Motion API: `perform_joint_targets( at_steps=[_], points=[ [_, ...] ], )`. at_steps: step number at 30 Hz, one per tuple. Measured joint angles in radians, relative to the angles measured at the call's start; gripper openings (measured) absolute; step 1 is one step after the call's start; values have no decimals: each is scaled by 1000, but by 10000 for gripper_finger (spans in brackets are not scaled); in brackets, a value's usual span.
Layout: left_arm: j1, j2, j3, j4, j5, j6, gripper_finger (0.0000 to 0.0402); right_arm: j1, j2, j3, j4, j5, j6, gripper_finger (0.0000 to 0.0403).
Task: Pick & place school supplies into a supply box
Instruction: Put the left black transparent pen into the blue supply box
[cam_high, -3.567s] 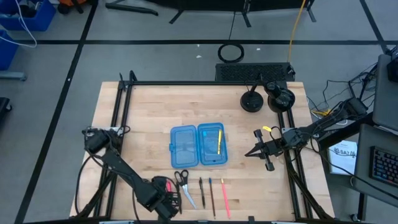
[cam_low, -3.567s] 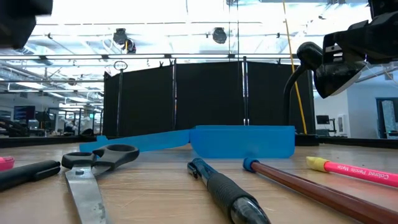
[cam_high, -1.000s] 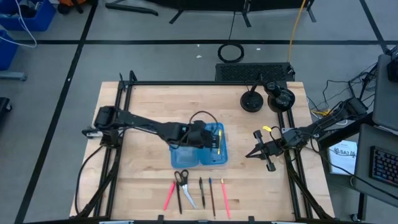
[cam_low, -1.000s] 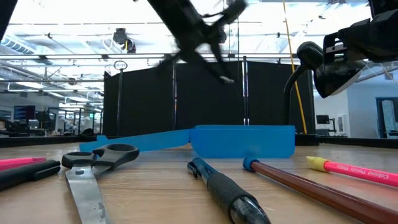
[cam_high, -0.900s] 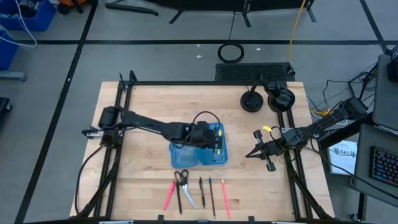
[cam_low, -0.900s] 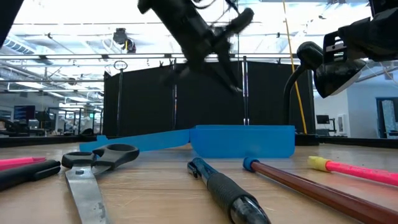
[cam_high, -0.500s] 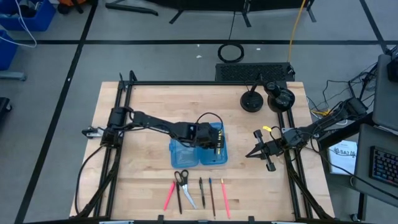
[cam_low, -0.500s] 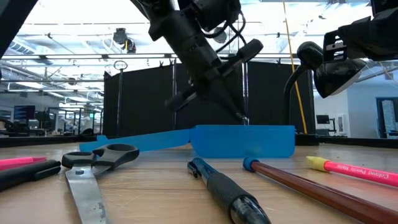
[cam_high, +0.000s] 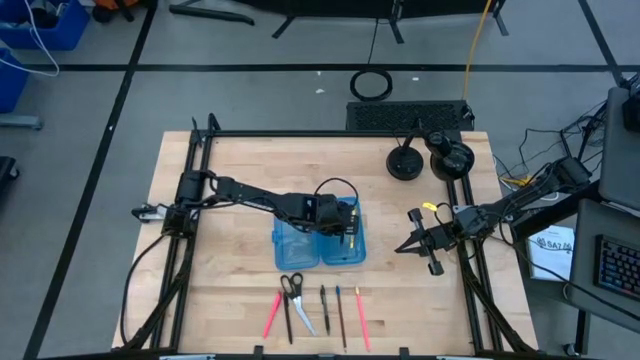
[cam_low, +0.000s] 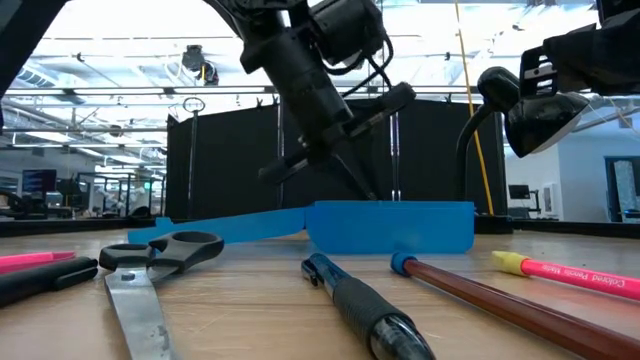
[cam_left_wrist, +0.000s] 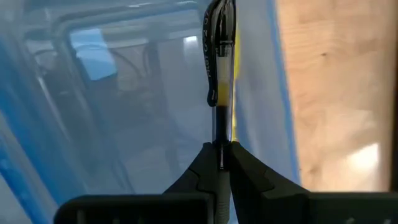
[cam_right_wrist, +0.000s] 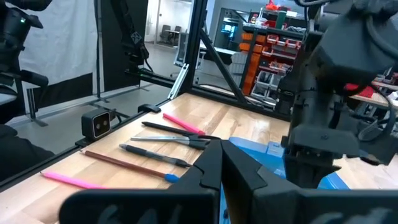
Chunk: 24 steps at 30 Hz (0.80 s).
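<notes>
Dark pen (cam_left_wrist: 220, 74), yellow inside its clear barrel, pinched at its grip near the writing end by the left pincer (cam_left_wrist: 222, 155); fingers closed right onto it, pen sticking straight out ahead. It hangs over the right-hand half of the supply box (cam_high: 297, 240), clip end angled down toward the tray floor in the low view. The writing-end grip probably leaves the whole barrel free to drop flat into the tray without the fingers hitting the wall.

Box sits open mid-bench (cam_high: 230, 180), both halves flat, hinge between them. A yellow pencil (cam_high: 353, 228) already lies along the right half's outer side, so the pen needs to land beside it, not across.

Rest of the supplies wait in a row near the front edge of the bench, close to the box: pink pen (cam_high: 271, 313), scissors (cam_high: 294, 297), two dark pens (cam_high: 325, 308), a brown pencil and a pink-red pencil (cam_high: 361, 318). Laid at differing angles, the scissors and the dark pen beside them nearly touching, which could make single picks harder there.

Right pincer (cam_high: 421, 243) is parked over the bench's right side, clear of the box, fingers nearly together, nothing in them.

Judgement: one item placed, one about to be released, six left. Risk: releasing with the pen tilted could bounce it off the tray wall.
</notes>
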Motion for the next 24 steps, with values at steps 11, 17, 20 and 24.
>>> perform_joint_targets(
  at_steps=[11, 17, 20, 24],
  points=[
    [0, 115, 351, -369, -2, 89, 21, 0, 0, 0, 12, 4, -34, 0],
    [-25, 226, 485, -529, 20, 42, 21, 0, -1, 0, 16, 2, -23, 0],
    [-32, 228, 476, -526, 24, 18, 21, 0, -2, 0, 12, 1, -10, 0],
    [-28, 225, 468, -522, 20, 0, 21, 0, -2, 0, 10, 1, 1, 0]
  ],
)
